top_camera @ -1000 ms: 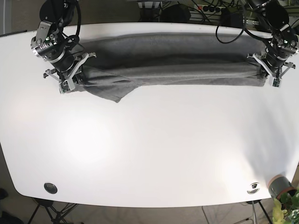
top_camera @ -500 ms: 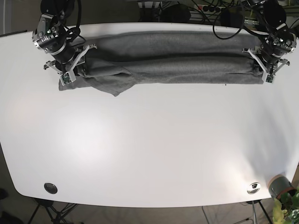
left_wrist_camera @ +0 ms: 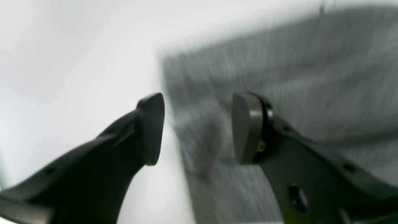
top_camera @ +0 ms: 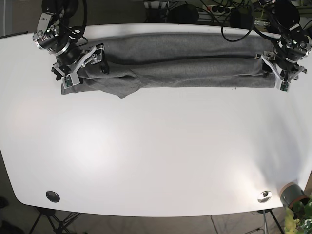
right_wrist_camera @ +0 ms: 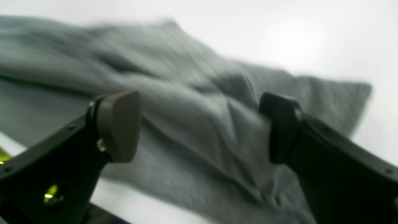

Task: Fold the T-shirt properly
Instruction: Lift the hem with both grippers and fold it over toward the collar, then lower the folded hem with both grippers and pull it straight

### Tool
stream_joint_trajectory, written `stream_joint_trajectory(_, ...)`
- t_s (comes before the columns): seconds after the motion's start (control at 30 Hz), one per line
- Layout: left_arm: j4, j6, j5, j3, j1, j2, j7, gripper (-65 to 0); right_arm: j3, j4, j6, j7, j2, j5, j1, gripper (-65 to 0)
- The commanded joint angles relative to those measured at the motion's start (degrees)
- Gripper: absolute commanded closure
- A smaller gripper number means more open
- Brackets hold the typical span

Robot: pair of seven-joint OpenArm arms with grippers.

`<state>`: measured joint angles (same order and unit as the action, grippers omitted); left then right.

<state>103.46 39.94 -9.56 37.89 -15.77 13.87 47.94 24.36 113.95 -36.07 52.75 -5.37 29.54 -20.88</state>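
A grey T-shirt lies as a long folded band along the table's far edge, with one corner pointing toward me. My left gripper is at the shirt's right end. In the left wrist view it is open, jaws straddling the cloth's edge. My right gripper is at the shirt's left end. In the right wrist view it is wide open over rumpled cloth, holding nothing. Both wrist views are blurred.
The white table stretches toward me from the shirt. A black round fitting and a silver one sit near its front edge. A potted plant stands off the front right corner. Cables lie behind the table.
Both grippers hardly moved, and the shirt's near fold stayed about where it was. The band now lies flatter. The hanging corner at the left has shrunk.
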Motion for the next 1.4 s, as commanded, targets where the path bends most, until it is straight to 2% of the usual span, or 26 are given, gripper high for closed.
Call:
stream_joint_trajectory(0.0, 3.2, 0.1, -1.0, -1.1, 0.2, 0.3, -1.0, -32.4, -0.2, 1.2, -0.1, -1.4, -2.2, 5.0, 1.0, -56.6)
stream_joint_trajectory(0.07, 3.0, 0.1, -1.1, -2.4, 0.2, -0.2, -1.0, -32.4, -1.7, 1.0, 0.34, -1.4, -2.7, 7.0, 1.2, -56.1)
stream_joint_trajectory(0.13, 2.0, 0.1, -0.9, -4.1, 0.2, -0.3, -1.0, -32.4, -4.3, 0.9, 0.34, -1.4, -3.4, 7.3, 1.4, -52.6)
stream_joint_trajectory(0.23, 0.1, 0.1, -0.9, -6.2, 0.2, -0.3, -1.2, -32.4, -7.7, 0.0, 0.43, -1.4, -3.6, 6.8, 2.5, -44.2)
stream_joint_trajectory(0.33, -3.3, 0.1, -0.9, -6.7, 0.2, -0.3, -1.3, -32.4, -9.6, -3.8, 0.43, -1.5, -3.1, 3.4, 2.9, -34.7)
stream_joint_trajectory(0.43, -6.8, 0.1, -0.9, -6.6, 0.2, -0.2, -1.4, -32.4, -9.8, -8.0, 0.16, -1.7, -2.3, 0.0, 3.9, -30.9)
stream_joint_trajectory(0.57, -11.7, 0.1, -0.9, -6.6, 0.2, 0.1, -5.3, -32.4, -8.8, -10.3, -0.1, -3.4, -1.5, -3.6, 4.5, -30.6)
stream_joint_trajectory(0.7, -15.6, 0.1, -0.9, -6.9, 0.1, 1.9, -8.0, -32.4, -8.3, -10.3, -0.1, -3.7, -1.5, -4.2, 2.5, -30.1)
stream_joint_trajectory(1.0, -20.3, 0.1, -0.9, -7.0, 1.8, 2.5, -8.2, -32.4, -5.5, -13.6, -0.1, -4.4, -2.1, -4.5, 0.6, -30.4)
stream_joint_trajectory(1.17, -21.7, 0.1, -0.8, -8.3, 4.7, 2.4, -8.2, -32.4, -5.6, -19.8, 0.25, -7.9, -3.3, -4.6, 4.4, -30.4)
stream_joint_trajectory(1.37, -25.6, 0.1, -0.8, -9.8, 8.3, 2.4, -8.2, -32.4, -5.7, -27.6, 0.25, -8.4, -5.3, -4.6, 11.7, -30.6)
